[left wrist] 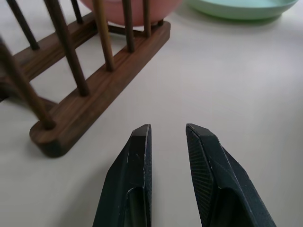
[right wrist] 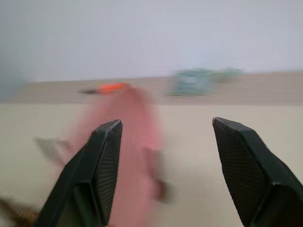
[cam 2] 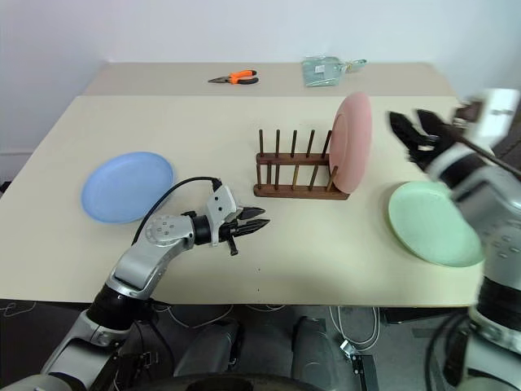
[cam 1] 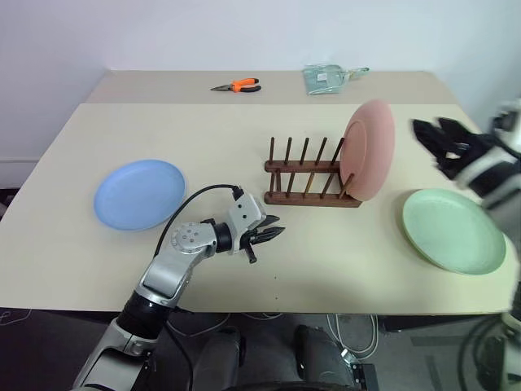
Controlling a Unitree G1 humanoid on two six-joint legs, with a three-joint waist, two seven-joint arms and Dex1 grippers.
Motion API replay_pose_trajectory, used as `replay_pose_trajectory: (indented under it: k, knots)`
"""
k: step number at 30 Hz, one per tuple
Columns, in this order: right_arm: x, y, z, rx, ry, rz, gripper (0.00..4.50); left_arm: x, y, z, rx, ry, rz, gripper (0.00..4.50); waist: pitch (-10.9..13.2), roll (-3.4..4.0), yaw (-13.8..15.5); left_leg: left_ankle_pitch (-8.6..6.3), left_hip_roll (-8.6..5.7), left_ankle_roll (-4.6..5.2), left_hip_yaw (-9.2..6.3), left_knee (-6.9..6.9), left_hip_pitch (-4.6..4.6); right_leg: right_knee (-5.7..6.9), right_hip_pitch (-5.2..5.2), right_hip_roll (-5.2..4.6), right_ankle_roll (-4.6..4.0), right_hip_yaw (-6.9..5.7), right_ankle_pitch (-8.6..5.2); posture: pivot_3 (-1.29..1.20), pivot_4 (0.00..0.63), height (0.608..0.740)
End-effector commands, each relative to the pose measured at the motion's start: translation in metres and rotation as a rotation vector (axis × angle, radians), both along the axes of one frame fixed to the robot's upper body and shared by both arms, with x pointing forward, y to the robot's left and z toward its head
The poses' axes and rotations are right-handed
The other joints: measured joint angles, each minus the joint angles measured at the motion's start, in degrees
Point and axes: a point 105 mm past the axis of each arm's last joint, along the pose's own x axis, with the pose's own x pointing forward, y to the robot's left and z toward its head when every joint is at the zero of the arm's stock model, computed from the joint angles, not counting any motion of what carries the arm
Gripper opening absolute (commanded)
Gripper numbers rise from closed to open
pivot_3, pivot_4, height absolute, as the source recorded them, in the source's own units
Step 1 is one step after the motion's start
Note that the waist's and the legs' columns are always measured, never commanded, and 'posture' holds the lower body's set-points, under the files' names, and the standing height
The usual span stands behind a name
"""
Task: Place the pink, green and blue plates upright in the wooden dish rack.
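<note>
Just to the right of the rack, the right gripper (cam 1: pixel 435 142) hangs above the table with its two black fingers spread wide and nothing between them, pointing toward the pink plate (cam 1: pixel 370 149) but apart from it. That plate stands on edge at the right end of the wooden dish rack (cam 1: pixel 311 173), leaning a little on the end pegs; those pegs alone seem to hold it up, which fits a grip let go once the plate is seated. Near the table's front edge, the left gripper (cam 1: pixel 267 237) rests low, its fingers only narrowly parted and empty, aimed at the rack's near rail without touching it, likely waiting out of the way. Flat on the table to the right of the rack lies the green plate (cam 1: pixel 453 230), beneath the right arm and probably the easier one for it to take next. Well apart on the left side lies the blue plate (cam 1: pixel 139 193), also flat. At the far edge sit orange-handled pliers (cam 1: pixel 237 85) and a clear greenish dustpan.
</note>
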Motion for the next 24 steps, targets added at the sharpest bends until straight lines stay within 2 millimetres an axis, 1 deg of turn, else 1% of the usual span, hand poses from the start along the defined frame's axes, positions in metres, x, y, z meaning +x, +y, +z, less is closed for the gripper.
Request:
replay_pose_trajectory:
  k: [1, 2, 3, 4, 6, 7, 9, 10, 12, 14, 15, 18, 20, 21, 22, 24]
  knots:
    - [-0.031, 0.013, -0.025, -0.193, 0.113, 0.117, 3.74, -0.005, -0.009, 0.009, -0.018, -0.029, -0.050, 1.14, 0.0, 0.02, 0.0, 0.00, 0.02, 0.01, 0.01, -0.01, 0.01, 0.02, -0.01, 0.00, -0.01, 0.00, -0.01, 0.00, 0.150, 0.740]
    - [-0.041, 0.024, -0.044, -0.259, 0.191, 0.178, 4.07, -0.005, -0.010, 0.008, -0.015, -0.028, -0.061, 1.14, 0.0, 0.03, 0.1, -0.01, 0.06, 0.01, 0.00, -0.04, 0.05, 0.03, 0.01, 0.03, -0.10, -0.02, -0.07, 0.00, 0.150, 0.740]
    - [-0.048, 0.031, -0.056, -0.297, 0.236, 0.218, 4.47, -0.004, -0.011, 0.007, -0.012, -0.028, -0.068, 1.14, 0.0, 0.05, 0.1, -0.02, 0.07, 0.03, 0.00, -0.06, 0.04, 0.06, -0.01, 0.04, -0.09, -0.03, -0.11, 0.00, 0.150, 0.740]
    - [-0.052, 0.037, -0.070, -0.355, 0.282, 0.233, 4.47, -0.005, -0.013, 0.007, -0.008, -0.029, -0.081, 1.14, 0.0, 0.05, -0.2, -0.02, 0.08, 0.03, 0.00, -0.05, 0.05, 0.08, -0.01, 0.05, 0.09, -0.03, -0.22, 0.00, 0.150, 0.740]
    - [-0.057, 0.044, -0.095, -0.452, 0.362, 0.244, 4.47, -0.004, -0.016, 0.007, -0.005, -0.032, -0.094, 1.14, 0.0, 0.07, -1.1, -0.02, 0.09, 0.02, 0.09, 0.03, 0.06, 0.09, 0.00, 0.03, 0.07, 0.01, -0.23, 0.00, 0.150, 0.740]
    - [-0.059, 0.046, -0.104, -0.481, 0.384, 0.250, 4.47, -0.004, -0.017, 0.007, -0.004, -0.033, -0.096, 1.14, 0.0, 0.06, -1.3, -0.02, 0.08, 0.02, 0.19, 0.08, 0.08, 0.09, 0.00, 0.01, 0.06, 0.08, -0.22, 0.00, 0.150, 0.740]
    - [-0.060, 0.046, -0.117, -0.520, 0.425, 0.243, 4.47, -0.004, -0.018, 0.008, -0.004, -0.034, -0.101, 1.14, 0.0, 0.03, -1.3, -0.02, 0.09, 0.02, 0.22, 0.13, 0.10, 0.08, 0.04, 0.00, 0.05, 0.08, -0.22, 0.00, 0.150, 0.740]
    - [-0.056, 0.040, -0.125, -0.555, 0.453, 0.199, 4.47, -0.004, -0.019, 0.008, -0.006, -0.035, -0.104, 1.14, 0.0, 0.03, -1.3, -0.03, 0.10, 0.01, 0.20, 0.13, 0.10, 0.09, 0.04, 0.00, 0.05, 0.07, -0.22, 0.00, 0.150, 0.740]
    - [-0.049, 0.022, -0.138, -0.647, 0.496, 0.103, 3.95, -0.005, -0.018, 0.009, -0.008, -0.034, -0.106, 1.14, 0.0, 0.02, -1.1, -0.03, 0.09, 0.01, 0.18, 0.11, 0.08, 0.08, 0.01, 0.00, 0.04, 0.07, -0.22, 0.00, 0.150, 0.740]
    - [-0.046, 0.012, -0.144, -0.727, 0.508, 0.063, 3.23, -0.006, -0.017, 0.008, -0.006, -0.033, -0.106, 1.14, 0.0, 0.01, -0.8, -0.03, 0.06, 0.01, 0.18, 0.11, 0.03, 0.05, -0.03, -0.02, 0.04, 0.07, -0.21, 0.00, 0.150, 0.740]
    - [-0.045, 0.008, -0.144, -0.752, 0.507, 0.046, 2.62, -0.006, -0.016, 0.007, -0.004, -0.032, -0.105, 1.14, 0.0, 0.01, -0.7, -0.03, 0.05, 0.02, 0.17, 0.10, 0.01, 0.04, -0.04, -0.02, 0.04, 0.07, -0.21, 0.00, 0.150, 0.740]
    - [-0.042, 0.002, -0.142, -0.792, 0.489, 0.017, 1.13, -0.007, -0.015, 0.006, 0.000, -0.031, -0.101, 1.14, 0.0, 0.00, -0.7, -0.03, 0.03, 0.02, 0.12, 0.09, 0.00, 0.04, -0.02, -0.02, 0.05, 0.07, -0.22, 0.00, 0.150, 0.740]
    - [-0.036, 0.002, -0.132, -0.800, 0.445, 0.002, 0.05, -0.007, -0.015, 0.005, 0.003, -0.032, -0.098, 1.14, 0.0, -0.01, -0.8, -0.03, 0.03, 0.02, 0.13, 0.09, 0.01, 0.03, -0.01, -0.02, 0.05, 0.07, -0.22, 0.00, 0.150, 0.740]
    - [-0.030, 0.003, -0.120, -0.807, 0.392, -0.017, 0.02, -0.007, -0.015, 0.005, 0.003, -0.032, -0.097, 1.14, 0.0, -0.02, -1.0, -0.02, 0.04, 0.02, 0.12, 0.09, 0.02, 0.04, -0.01, -0.02, 0.06, 0.07, -0.22, 0.00, 0.150, 0.740]
    - [-0.023, 0.007, -0.102, -0.775, 0.316, -0.041, 0.02, -0.007, -0.015, 0.005, 0.002, -0.033, -0.096, 1.14, 0.0, -0.02, -1.1, -0.03, 0.06, 0.02, 0.16, 0.09, 0.05, 0.04, -0.01, -0.02, 0.06, 0.08, -0.22, 0.00, 0.150, 0.740]
    - [-0.013, 0.010, -0.067, -0.669, 0.177, -0.093, 0.02, -0.007, -0.015, 0.005, 0.000, -0.034, -0.095, 1.14, 0.1, 0.00, -1.3, -0.02, 0.09, 0.02, 0.16, 0.08, 0.07, 0.07, -0.01, 0.01, 0.05, 0.07, -0.21, 0.00, 0.150, 0.740]
